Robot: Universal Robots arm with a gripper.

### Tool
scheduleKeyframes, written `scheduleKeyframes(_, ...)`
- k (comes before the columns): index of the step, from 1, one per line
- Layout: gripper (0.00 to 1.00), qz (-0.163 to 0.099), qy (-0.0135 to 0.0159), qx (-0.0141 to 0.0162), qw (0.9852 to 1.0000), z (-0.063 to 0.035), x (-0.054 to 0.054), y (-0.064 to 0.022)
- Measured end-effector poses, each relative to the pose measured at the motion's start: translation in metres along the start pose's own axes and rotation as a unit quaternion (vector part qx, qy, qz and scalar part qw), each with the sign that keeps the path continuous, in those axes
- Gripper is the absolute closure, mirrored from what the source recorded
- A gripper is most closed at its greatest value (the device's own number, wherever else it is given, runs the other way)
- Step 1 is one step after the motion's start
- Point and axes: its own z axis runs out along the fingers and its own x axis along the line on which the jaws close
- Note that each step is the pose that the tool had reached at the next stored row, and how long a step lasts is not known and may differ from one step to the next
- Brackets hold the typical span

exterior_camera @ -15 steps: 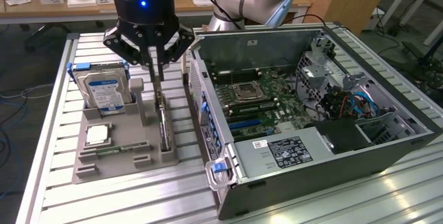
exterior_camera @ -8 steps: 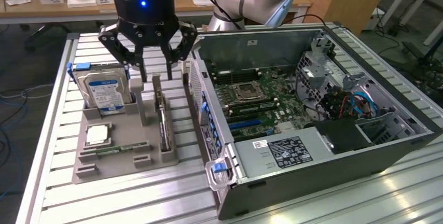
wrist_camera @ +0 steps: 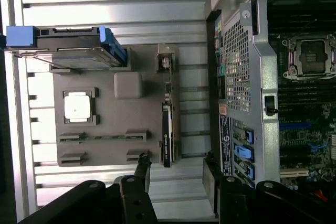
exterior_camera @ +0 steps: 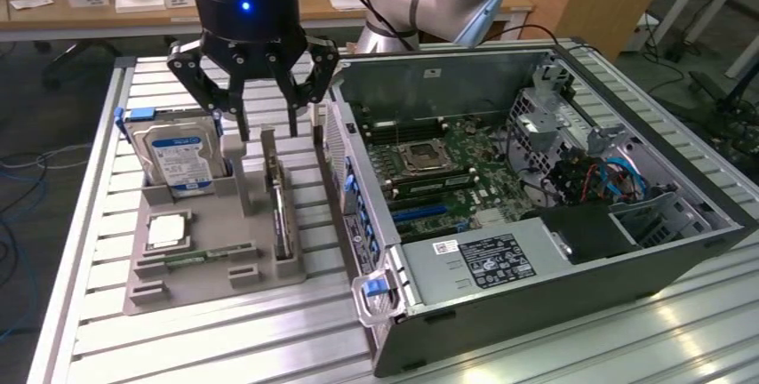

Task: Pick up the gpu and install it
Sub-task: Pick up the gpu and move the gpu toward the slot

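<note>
Here, the released tool (exterior_camera: 270, 126) hovers above the upright gpu (exterior_camera: 280, 202).
Centre the spread jaws across its thin edge before closing.

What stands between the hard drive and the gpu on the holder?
A plain grey block of the holder, between hard drive and gpu; both views show it.

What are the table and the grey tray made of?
Table: looks like metal, probably aluminium. It has silvery ribbed slats that catch the light.
Tray: probably plastic. It is a flat dull grey with no shine, and has shaped slots for the parts.
</note>
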Motion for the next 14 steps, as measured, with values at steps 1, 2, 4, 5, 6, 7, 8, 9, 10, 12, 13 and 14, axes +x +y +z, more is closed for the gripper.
scheduleKeyframes(1,0.47,0.0,0.0,-0.0002,1.0,0.0008,0.0,0.0)
scheduleKeyframes(2,0.47,0.0,-0.0001,-0.0004,1.0,0.002,0.0,-0.0001)
scheduleKeyframes(4,0.47,0.0,0.0,-0.0004,1.0,0.0042,0.0,-0.0002)
scheduleKeyframes(5,0.47,0.0,0.0,-0.0004,1.0,0.0053,0.0,-0.0003)
scheduleKeyframes(6,0.47,0.0,0.0,-0.0004,1.0,0.0064,0.0,-0.0003)
scheduleKeyframes(7,0.47,0.0,0.0,-0.0004,1.0,0.0074,0.0,-0.0004)
scheduleKeyframes(8,0.47,0.0,0.0,-0.0004,1.0,0.0084,0.0,-0.0004)
scheduleKeyframes(9,0.47,0.0,0.0,-0.0004,1.0,0.0095,0.0,-0.0005)
scheduleKeyframes(10,0.47,0.0,0.0,-0.0004,1.0,0.0105,0.0,-0.0005)
scheduleKeyframes(12,0.47,0.0,0.0001,-0.0004,1.0,0.012,0.0,-0.0006)
scheduleKeyframes(13,0.47,0.0,0.0,-0.0004,1.0,0.0125,0.0,-0.0006)
scheduleKeyframes(14,0.47,0.0,0.0,-0.0004,1.0,0.0129,0.0,-0.0006)
